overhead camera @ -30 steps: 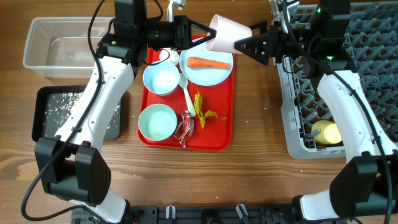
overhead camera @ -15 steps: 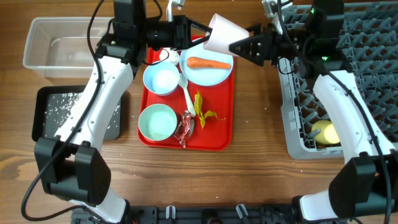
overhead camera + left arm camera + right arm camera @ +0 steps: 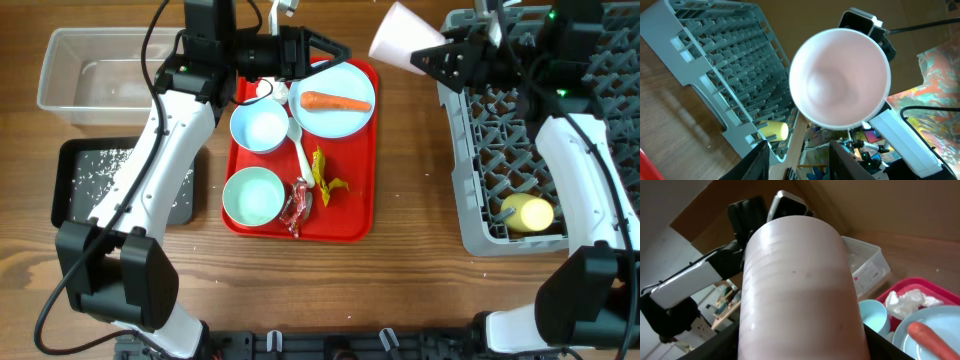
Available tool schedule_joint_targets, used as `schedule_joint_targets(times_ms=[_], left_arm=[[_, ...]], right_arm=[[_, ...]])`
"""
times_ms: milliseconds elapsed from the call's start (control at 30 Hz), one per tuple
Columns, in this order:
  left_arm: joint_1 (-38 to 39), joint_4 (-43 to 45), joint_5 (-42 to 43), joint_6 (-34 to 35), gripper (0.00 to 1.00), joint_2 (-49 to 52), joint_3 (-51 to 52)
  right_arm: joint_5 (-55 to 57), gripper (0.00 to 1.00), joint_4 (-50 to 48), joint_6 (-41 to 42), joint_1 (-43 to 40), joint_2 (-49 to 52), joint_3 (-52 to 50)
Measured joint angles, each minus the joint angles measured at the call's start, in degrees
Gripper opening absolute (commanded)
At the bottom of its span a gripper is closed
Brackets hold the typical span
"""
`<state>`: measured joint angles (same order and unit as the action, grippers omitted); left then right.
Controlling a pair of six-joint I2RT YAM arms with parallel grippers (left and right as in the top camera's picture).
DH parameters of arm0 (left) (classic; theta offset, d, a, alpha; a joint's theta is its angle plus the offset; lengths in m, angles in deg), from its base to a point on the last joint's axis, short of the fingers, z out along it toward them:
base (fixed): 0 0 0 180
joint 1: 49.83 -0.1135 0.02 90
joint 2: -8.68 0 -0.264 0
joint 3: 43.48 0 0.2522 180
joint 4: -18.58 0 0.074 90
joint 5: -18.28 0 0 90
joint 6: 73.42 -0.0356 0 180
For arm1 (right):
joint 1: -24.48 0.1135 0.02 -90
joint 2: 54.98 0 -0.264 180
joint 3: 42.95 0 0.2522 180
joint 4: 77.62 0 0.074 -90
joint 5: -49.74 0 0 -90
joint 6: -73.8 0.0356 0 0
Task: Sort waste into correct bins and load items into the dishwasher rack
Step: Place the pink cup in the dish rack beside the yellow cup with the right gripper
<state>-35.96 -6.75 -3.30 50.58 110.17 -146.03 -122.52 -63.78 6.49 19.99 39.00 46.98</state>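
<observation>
- Wooden table (image 3: 410, 200): flat red plastic tray (image 3: 362, 225) at centre, large grey lattice dishwasher rack (image 3: 478, 200) at right.
- Right gripper (image 3: 438, 58) holds small pale pink plastic cup (image 3: 402, 38) in the air, tilted, just beside the rack's far-left corner; pads hidden, grip apparently at the base.
- Left gripper (image 3: 336, 56) spread wide, empty, above the tray's far edge.
- Small yellow cup (image 3: 527, 213) lies inside the rack, near side.

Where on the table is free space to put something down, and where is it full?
Bare table lies between the red tray and the rack, with the right gripper holding the pink cup over its far end. The red tray is crowded. The rack shows only a yellow cup near its front.
</observation>
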Motion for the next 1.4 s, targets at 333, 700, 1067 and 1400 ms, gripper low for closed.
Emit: schedule_joint_targets(times_ms=[333, 700, 1067, 1400], left_arm=[[0.0, -6.4, -5.18, -0.48, 0.39, 0.0, -0.11], [0.02, -30.1, -37.62, -6.93, 0.34, -0.04, -0.5], [0.02, -35.87, -51.49, -8.44, 0.3, 0.04, 0.59], [0.02, -34.49, -54.05, -9.97, 0.25, 2.91, 7.76]], right_arm=[[31.39, 0.49, 32.06, -13.77, -1.25, 0.63, 0.04], [62.58, 0.5, 67.8, -17.05, -1.75, -3.52, 18.97], [74.12, 0.51, 83.73, -15.17, -24.74, -3.72, 21.4], [81.05, 0.57, 89.07, -13.29, -31.01, 0.04, 21.4]])
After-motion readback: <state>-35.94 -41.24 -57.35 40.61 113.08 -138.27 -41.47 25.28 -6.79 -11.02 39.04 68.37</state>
